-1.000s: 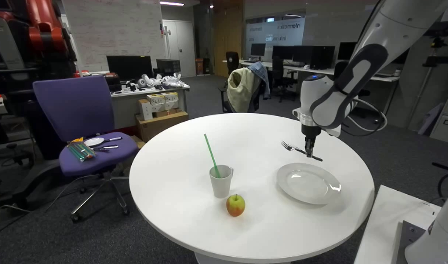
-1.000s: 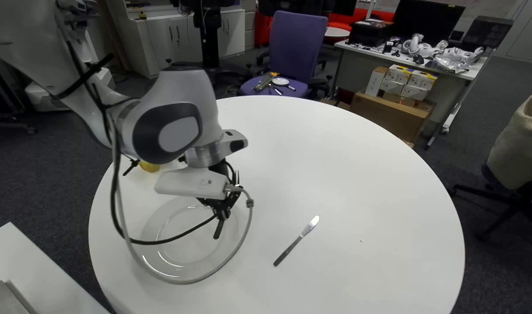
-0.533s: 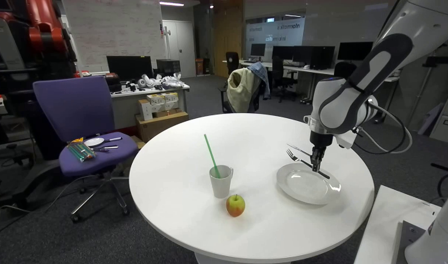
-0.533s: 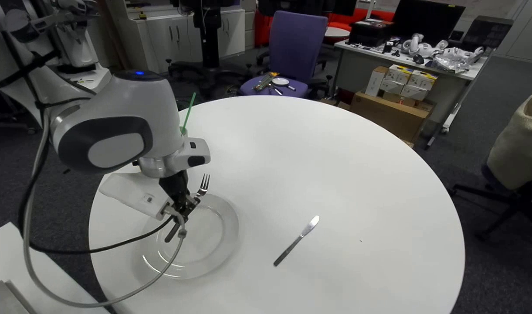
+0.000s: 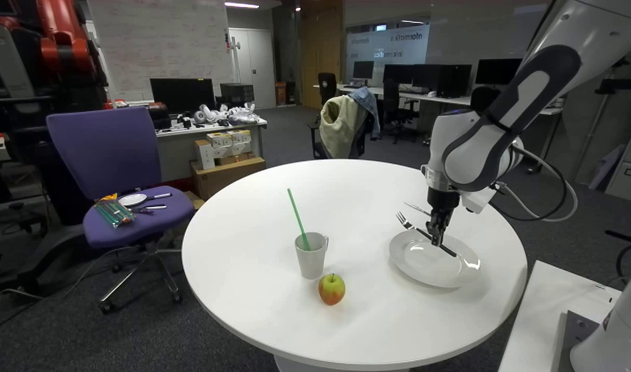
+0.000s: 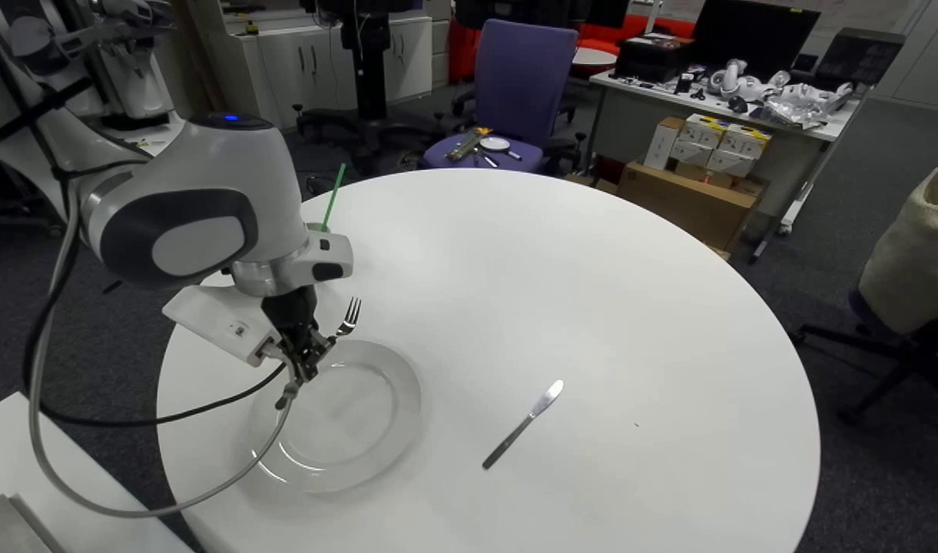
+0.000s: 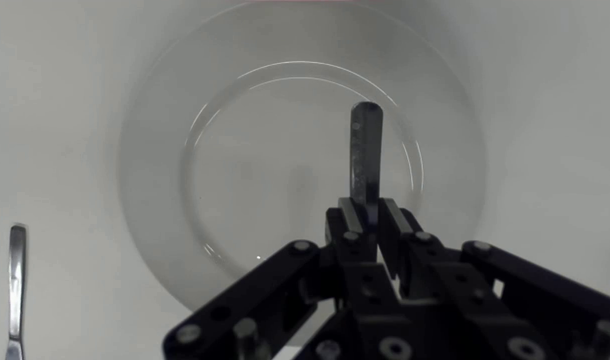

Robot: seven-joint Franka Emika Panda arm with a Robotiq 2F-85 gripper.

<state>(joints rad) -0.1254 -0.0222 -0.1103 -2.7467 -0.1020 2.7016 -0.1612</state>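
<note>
My gripper (image 7: 365, 212) is shut on a dark-handled fork, one finger on each side of the handle (image 7: 366, 145). In both exterior views the gripper (image 5: 436, 241) hangs over the white plate (image 5: 405, 258). The fork's silver tines (image 6: 351, 313) reach past the plate's rim (image 6: 399, 430), above the tabletop. A faint shadow on the plate (image 7: 265, 125) lies apart from the handle, so the fork seems raised off it. A table knife (image 6: 524, 424) lies beside the plate; in the wrist view its handle (image 7: 17, 280) shows at the left edge.
A white mug (image 5: 311, 263) with a green straw (image 5: 296, 216) stands on the round table (image 5: 253, 289), an apple (image 5: 332, 289) close by. Cables (image 6: 61, 461) loop from the arm near the plate. A purple chair (image 5: 108, 155) stands by the table.
The gripper, still holding the fork, has moved from beyond the plate's edge to over the plate, then shifted slightly back. The knife, hidden earlier in an exterior view, is partly visible there.
</note>
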